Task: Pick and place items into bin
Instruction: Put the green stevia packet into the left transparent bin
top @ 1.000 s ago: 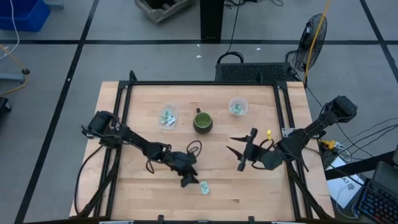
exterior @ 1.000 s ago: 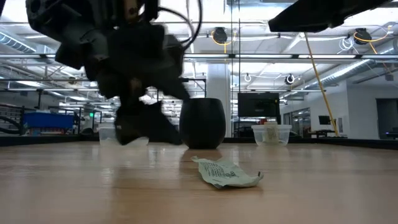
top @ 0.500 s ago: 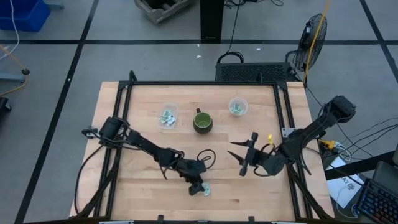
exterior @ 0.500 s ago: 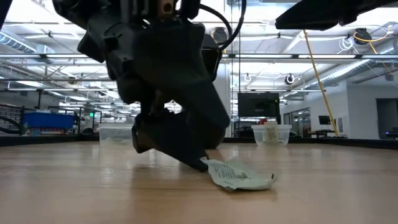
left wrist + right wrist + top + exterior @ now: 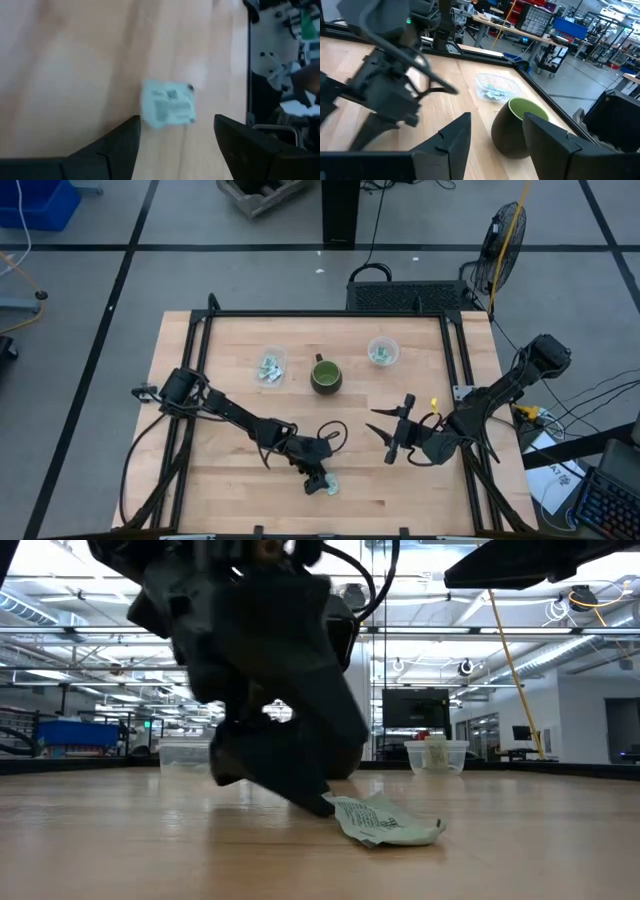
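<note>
One pale green packet [image 5: 329, 486] lies flat on the wood near the table's near edge, also in the low view [image 5: 388, 820] and the left wrist view [image 5: 167, 106]. My left gripper [image 5: 317, 480] is open and low over it, fingers slanting down, with the packet just ahead of and between the fingertips [image 5: 176, 121]. My right gripper [image 5: 393, 436] is open and hovers right of centre, touching nothing. More packets lie in two clear bins [image 5: 270, 367] [image 5: 382, 351]. My left gripper comes slanting down from the table's left. One fingertip [image 5: 320, 803] stands right against the packet's edge [image 5: 340, 805]; whether it truly touches, I cannot tell. The packet lies flat on the table and is not pinched.
A dark green mug [image 5: 326, 375] stands between the two bins at the table's far middle, and shows close in the right wrist view [image 5: 512, 131]. Black frame rails [image 5: 203, 340] run along the table's sides. Bare wood lies between the two grippers.
My left gripper moved toward the near edge and the right, down to the packet, then held still. The packet slid a little along the table away from the fingertip.
</note>
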{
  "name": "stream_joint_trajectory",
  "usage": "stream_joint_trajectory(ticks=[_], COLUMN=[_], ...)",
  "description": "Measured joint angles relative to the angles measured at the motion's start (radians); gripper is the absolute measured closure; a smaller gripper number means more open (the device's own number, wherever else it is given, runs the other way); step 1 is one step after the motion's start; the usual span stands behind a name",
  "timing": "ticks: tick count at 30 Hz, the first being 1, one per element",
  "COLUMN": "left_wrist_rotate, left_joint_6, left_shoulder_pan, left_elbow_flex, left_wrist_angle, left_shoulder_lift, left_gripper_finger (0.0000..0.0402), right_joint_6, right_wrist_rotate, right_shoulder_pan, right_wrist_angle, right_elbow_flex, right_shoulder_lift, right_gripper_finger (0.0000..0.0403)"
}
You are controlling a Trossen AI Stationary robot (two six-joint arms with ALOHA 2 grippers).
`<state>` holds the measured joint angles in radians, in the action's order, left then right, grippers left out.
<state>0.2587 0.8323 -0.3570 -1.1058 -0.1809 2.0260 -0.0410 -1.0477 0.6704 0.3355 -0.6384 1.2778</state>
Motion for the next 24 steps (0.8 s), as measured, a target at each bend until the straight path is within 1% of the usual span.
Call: stream_joint_trajectory(ticks=[2,5,10,13,24], left_wrist_rotate=[0.004,-0.001,-0.038,-0.054,-0.049], left_joint_6=[-0.003,0.001,0.001,-0.009,-0.023], left_shoulder_pan=[-0.012,-0.02,-0.019,-0.011,0.044], left_elbow_flex=[0.0,0.001,0.001,0.001,0.001], left_wrist_angle=[0.001,0.006,-0.009,0.027,0.032], left_shoulder_lift=[0.0,0.0,0.001,0.001,0.001], left_gripper_finger=[0.0151,0.0176,0.0224,0.0241,0.0247], right_joint_6=[0.0,0.0,-0.007,-0.014,-0.014], right_wrist_rotate=[0.0,0.0,0.0,0.0,0.001], right_shoulder_pan=[0.0,0.0,0.0,0.0,0.0], right_wrist_angle=[0.001,0.005,0.005,0.005,0.005], right_elbow_flex=[0.0,0.0,0.0,0.0,0.0], right_shoulder_lift=[0.0,0.0,0.0,0.0,0.0], right_gripper_finger=[0.0232,0.0232,0.0232,0.0232,0.0232])
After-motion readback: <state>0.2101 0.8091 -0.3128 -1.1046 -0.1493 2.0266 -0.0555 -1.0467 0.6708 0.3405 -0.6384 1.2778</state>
